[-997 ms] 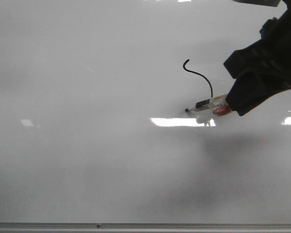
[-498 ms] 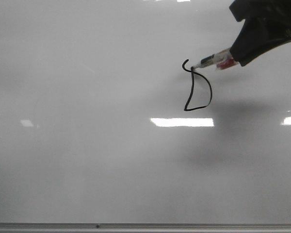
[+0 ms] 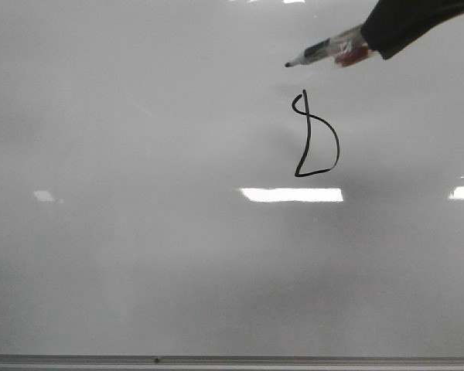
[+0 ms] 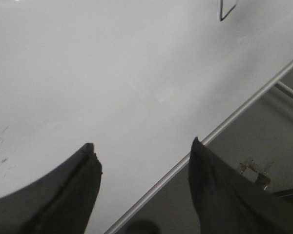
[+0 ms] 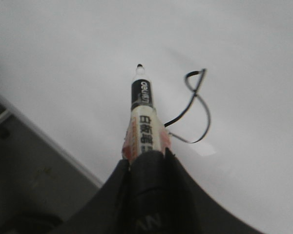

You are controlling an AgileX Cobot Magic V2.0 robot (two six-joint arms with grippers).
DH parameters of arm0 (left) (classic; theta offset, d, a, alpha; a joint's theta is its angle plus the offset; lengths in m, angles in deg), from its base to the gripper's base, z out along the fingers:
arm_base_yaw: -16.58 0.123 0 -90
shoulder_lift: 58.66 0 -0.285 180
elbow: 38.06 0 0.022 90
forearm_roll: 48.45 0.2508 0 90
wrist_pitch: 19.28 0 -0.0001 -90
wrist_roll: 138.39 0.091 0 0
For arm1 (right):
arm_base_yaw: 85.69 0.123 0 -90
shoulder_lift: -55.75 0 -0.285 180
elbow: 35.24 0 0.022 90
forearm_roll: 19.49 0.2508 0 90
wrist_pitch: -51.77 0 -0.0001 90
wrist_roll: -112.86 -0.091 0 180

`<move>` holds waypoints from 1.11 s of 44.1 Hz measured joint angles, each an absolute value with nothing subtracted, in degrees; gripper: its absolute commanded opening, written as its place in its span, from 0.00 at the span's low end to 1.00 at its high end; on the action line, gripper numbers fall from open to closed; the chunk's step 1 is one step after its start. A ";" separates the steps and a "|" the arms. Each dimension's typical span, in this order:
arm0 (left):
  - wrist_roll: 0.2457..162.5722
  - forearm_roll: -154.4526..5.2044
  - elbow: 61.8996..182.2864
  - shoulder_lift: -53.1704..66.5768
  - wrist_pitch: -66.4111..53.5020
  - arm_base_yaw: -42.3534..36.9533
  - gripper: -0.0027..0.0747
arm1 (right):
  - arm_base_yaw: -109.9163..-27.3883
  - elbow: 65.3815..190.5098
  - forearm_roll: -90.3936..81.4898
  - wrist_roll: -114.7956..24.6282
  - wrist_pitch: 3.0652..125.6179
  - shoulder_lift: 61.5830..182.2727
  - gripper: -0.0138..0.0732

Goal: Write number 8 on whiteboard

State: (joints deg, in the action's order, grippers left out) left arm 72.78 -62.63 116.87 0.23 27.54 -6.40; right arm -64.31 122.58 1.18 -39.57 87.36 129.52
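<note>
The whiteboard (image 3: 139, 255) fills the front view, glossy and pale. The number 8 (image 3: 315, 136) is a thin black figure: a hooked upright stroke with one rounded loop. It also shows in the right wrist view (image 5: 195, 105), and its lower corner in the left wrist view (image 4: 227, 9). My right gripper (image 5: 146, 155) is shut on a black-and-white marker (image 5: 142, 119). In the front view the marker (image 3: 325, 50) points left, its tip above and left of the figure, off the stroke. My left gripper (image 4: 144, 148) is open and empty over the board's near edge.
The grey metal frame strip (image 3: 232, 360) runs along the board's near edge and shows in the left wrist view (image 4: 224, 122). Bright light reflections (image 3: 292, 194) lie below the figure. Beyond the frame is a dark surface with metal parts (image 4: 256, 168).
The marker drew up the left side, closing the loop, then lifted away above and left of the figure. The right arm has moved up and out toward the top right.
</note>
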 measured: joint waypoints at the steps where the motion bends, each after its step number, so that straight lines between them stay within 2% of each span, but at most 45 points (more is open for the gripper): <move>1: 74.33 -63.67 116.87 0.50 27.54 -6.98 0.55 | -63.89 122.58 1.18 -38.51 88.56 128.61 0.04; 5: 81.64 -68.76 116.87 2.26 27.54 -10.47 0.55 | -60.64 122.58 1.18 -32.82 97.92 125.46 0.04; 11: 88.99 -73.58 116.87 6.32 27.78 -16.49 0.55 | -56.56 122.58 1.29 -27.81 105.79 123.13 0.04; 24: 95.37 -77.54 122.28 17.41 27.64 -29.45 0.55 | -52.74 122.58 6.80 -22.25 108.01 122.66 0.04; 34: 95.85 -77.90 126.27 24.86 24.85 -34.16 0.55 | -52.74 122.58 7.64 -21.51 108.01 122.66 0.04; 39: 95.85 -77.90 126.86 26.63 24.43 -34.40 0.47 | -52.74 122.58 7.62 -21.36 108.01 122.66 0.04; 45: 96.11 -77.90 126.86 26.85 24.34 -34.40 0.28 | -52.74 122.58 7.62 -21.36 108.01 122.66 0.04; 49: 96.33 -77.90 126.86 26.85 24.34 -34.40 0.19 | -52.74 122.58 7.66 -21.36 108.15 122.66 0.05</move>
